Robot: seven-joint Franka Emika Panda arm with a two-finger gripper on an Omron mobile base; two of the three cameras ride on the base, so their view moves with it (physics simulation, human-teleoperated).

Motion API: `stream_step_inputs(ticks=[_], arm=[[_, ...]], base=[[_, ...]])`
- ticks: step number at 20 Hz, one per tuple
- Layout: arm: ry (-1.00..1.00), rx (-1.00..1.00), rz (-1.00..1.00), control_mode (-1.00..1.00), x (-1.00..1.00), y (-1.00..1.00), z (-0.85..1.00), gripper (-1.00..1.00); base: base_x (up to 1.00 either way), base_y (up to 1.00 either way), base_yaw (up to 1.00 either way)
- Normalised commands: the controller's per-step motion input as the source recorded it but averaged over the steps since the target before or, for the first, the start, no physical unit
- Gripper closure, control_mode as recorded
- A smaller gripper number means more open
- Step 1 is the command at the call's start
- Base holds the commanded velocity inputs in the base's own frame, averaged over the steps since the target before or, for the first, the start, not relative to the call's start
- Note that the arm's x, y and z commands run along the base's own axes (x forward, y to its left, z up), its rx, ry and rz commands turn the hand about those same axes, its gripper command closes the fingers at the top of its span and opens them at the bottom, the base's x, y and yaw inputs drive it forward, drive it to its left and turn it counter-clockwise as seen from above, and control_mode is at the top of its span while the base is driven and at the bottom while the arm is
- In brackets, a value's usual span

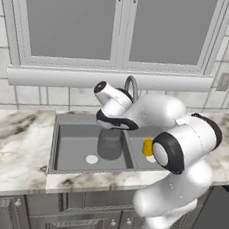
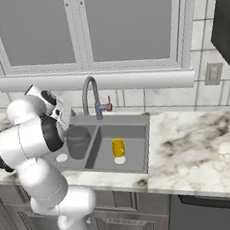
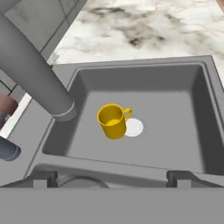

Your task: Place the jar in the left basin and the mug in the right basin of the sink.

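No text, label, brand, number or sign can be read on anything in these rendered kitchen views.

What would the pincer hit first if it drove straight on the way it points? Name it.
Probably the jar standing in the left basin: the pincer sits right over its rim. The hand camera looks past it at the mug in the right basin, so depth is uncertain.

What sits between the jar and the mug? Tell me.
The sink's central divider separates them: the jar stands in the left basin, the mug in the right basin. The right base view shows it best.
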Motion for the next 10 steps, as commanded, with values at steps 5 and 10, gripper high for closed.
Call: stream_step_inputs(ticks=[5, 10], arm=[[-0.03, 0.10, 0.00, -1.00, -0.04, 0.13, 0.73, -1.00], [0.00, 0.14, 0.01, -1.00, -0.20, 0.42, 0.66, -1.00]], base=[[0.00, 0.00, 0.00], [0.00, 0.00, 0.00]])
